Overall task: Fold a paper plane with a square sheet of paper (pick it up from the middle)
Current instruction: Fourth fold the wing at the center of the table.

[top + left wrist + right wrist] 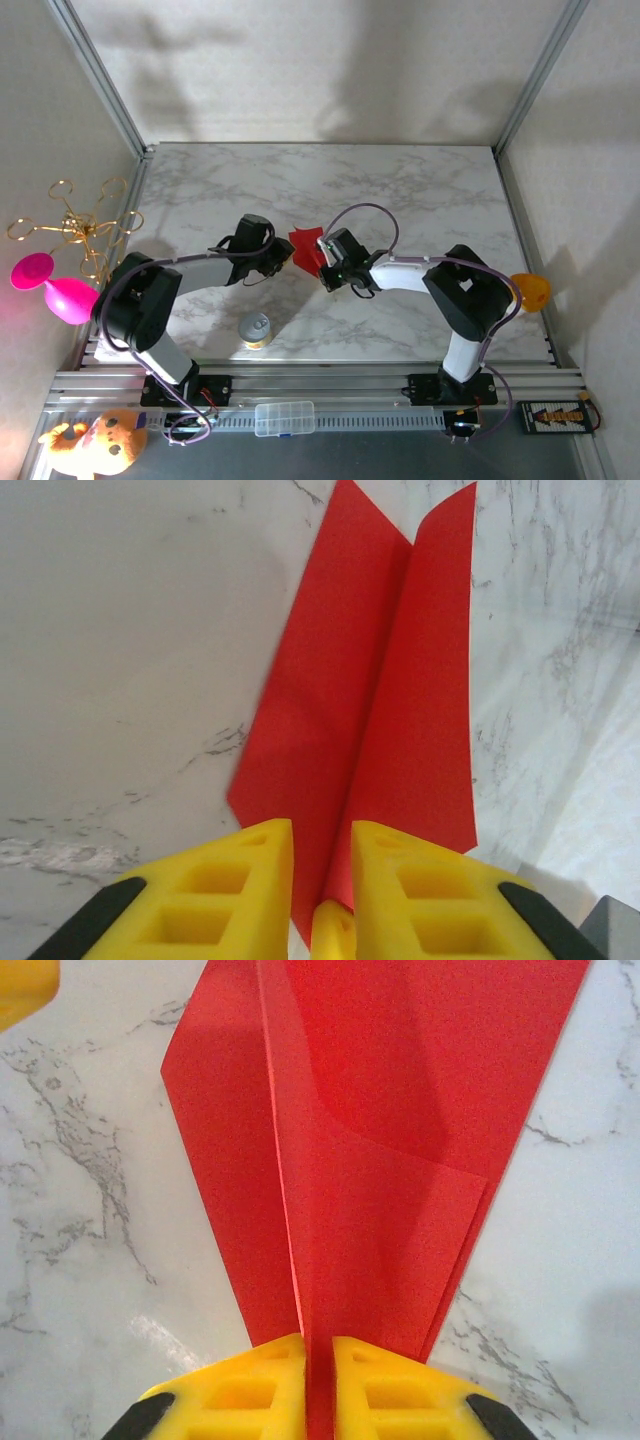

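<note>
The square sheet of paper [305, 245] is bright red and folded into a narrow pointed dart with a centre ridge, held just above the marble table [330, 190] at mid-table. My right gripper [322, 264] comes at it from the right. In the right wrist view that gripper [320, 1342] is shut on the ridge of the paper [380, 1110]. My left gripper [284, 258] meets it from the left. Its yellow fingers [250, 880] stand a little apart astride the crease of the paper [380, 680], with red paper showing in the gap [322, 832].
A metal can [256, 330] stands near the front edge between the arms. A pink balloon-like toy [55, 290] and a gold wire ornament [75, 225] sit off the left edge. An orange object [530, 290] is at the right edge. A clear plastic box [285, 418] lies on the front rail.
</note>
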Robot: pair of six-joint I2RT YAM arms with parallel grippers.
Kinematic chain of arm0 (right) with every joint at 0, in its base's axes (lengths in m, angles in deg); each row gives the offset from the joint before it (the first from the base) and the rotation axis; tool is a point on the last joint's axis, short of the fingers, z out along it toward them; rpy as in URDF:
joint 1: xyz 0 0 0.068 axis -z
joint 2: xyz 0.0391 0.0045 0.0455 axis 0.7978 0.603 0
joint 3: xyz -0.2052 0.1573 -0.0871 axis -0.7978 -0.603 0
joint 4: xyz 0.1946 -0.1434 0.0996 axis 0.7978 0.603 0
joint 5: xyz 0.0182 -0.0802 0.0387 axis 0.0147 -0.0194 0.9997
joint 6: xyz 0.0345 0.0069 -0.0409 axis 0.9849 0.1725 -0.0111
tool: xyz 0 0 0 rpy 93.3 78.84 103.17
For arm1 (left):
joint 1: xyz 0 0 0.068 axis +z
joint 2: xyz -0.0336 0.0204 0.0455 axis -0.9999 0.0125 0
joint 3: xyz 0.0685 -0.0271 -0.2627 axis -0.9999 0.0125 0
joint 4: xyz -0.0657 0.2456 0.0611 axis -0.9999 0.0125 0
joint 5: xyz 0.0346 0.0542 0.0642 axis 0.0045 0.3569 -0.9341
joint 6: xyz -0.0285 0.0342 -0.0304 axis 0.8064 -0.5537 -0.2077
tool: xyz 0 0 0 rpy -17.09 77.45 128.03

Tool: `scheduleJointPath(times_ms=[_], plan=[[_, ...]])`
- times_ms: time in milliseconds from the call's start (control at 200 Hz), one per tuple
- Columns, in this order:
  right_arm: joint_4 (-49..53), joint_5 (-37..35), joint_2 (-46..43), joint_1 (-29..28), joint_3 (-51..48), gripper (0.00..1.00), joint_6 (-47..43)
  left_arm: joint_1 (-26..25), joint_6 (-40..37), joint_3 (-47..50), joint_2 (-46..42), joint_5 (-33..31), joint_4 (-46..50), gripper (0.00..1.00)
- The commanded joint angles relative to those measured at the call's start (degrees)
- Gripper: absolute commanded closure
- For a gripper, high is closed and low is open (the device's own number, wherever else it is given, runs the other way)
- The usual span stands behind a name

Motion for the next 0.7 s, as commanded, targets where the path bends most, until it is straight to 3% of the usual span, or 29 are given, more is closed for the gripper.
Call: scheduleJointPath(times_ms=[0, 491, 696], plan=[[0.99, 2.88, -1.58, 0.79, -0.95, 0.86, -1.85, -0.6, -0.56, -0.96, 2.62, 1.93, -2.8, 0.8], [0.64, 3.07, -1.19, 0.92, 0.59, 0.86, -11.0, -1.97, -1.9, -5.36, 10.5, 3.58, -2.15, 0.84], [1.71, 0.1, -3.47, 0.83, 1.52, 0.69, -7.42, -1.97, -1.06, -4.06, 11.41, 3.01, -1.45, 0.84]])
